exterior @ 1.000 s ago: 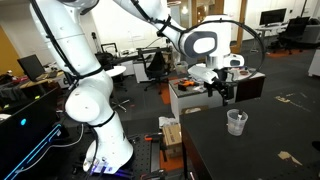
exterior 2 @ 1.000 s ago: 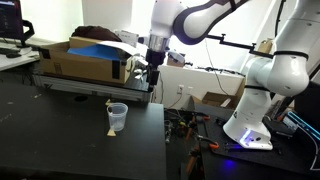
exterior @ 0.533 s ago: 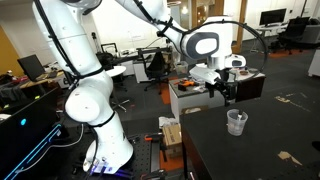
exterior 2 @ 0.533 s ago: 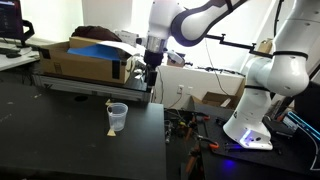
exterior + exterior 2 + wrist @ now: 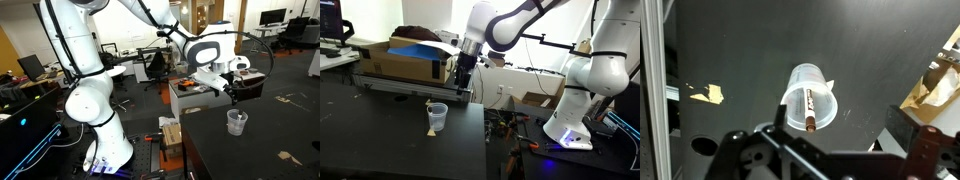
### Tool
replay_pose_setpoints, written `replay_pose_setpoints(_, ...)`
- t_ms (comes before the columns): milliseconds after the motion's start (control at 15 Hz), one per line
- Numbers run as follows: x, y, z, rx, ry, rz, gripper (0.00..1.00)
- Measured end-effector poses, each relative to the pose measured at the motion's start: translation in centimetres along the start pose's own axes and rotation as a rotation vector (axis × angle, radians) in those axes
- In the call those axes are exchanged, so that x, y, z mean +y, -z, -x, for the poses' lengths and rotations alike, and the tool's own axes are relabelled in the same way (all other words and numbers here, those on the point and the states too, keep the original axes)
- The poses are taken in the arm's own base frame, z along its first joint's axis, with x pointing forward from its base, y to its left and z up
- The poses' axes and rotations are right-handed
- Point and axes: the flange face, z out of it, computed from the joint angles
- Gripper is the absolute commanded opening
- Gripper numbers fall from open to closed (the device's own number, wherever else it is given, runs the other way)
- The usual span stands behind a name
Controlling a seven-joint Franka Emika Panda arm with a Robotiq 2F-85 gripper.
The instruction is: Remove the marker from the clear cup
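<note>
Black tabletop (image 5: 262, 150) with the clear cup (image 5: 237, 122), open office around.

Arm (image 5: 72, 45) extended forward; tool (image 5: 232, 96) aloft, pointing down.

Shifted sideways during the last second: black two-finger gripper (image 5: 233, 96) at the end of the white robot arm. In an exterior view, brought nearer to the small see-through plastic cup (image 5: 237, 122), now almost over its rim, above it and apart. In an exterior view, gripper (image 5: 459, 82) displaced toward the cup (image 5: 437, 117) and slightly lower, off to one side. Carried along the same way: white round wrist joint (image 5: 205, 50).
</note>
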Motion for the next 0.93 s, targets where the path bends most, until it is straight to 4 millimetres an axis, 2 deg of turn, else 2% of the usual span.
replay_pose_setpoints(267, -0.6, -2.1, -1.0, 0.055, 0.002, -0.042, 0.98)
replay_pose_setpoints(333, -0.7, -2.4, -1.5, 0.059, 0.003, -0.044, 0.93)
replay_pose_setpoints(400, -0.7, -2.7, -1.9, 0.061, 0.006, -0.045, 0.83)
replay_pose_setpoints(467, -0.7, -3.0, -2.3, 0.064, 0.005, -0.045, 0.84)
replay_pose_setpoints(533, -0.5, -3.2, -2.6, 0.068, 0.000, -0.039, 0.78)
replay_pose_setpoints(733, 0.5, -3.7, -3.3, 0.082, -0.026, 0.008, 0.76)
replay_pose_setpoints(933, 1.3, -4.0, -3.8, 0.079, -0.051, 0.040, 0.79)
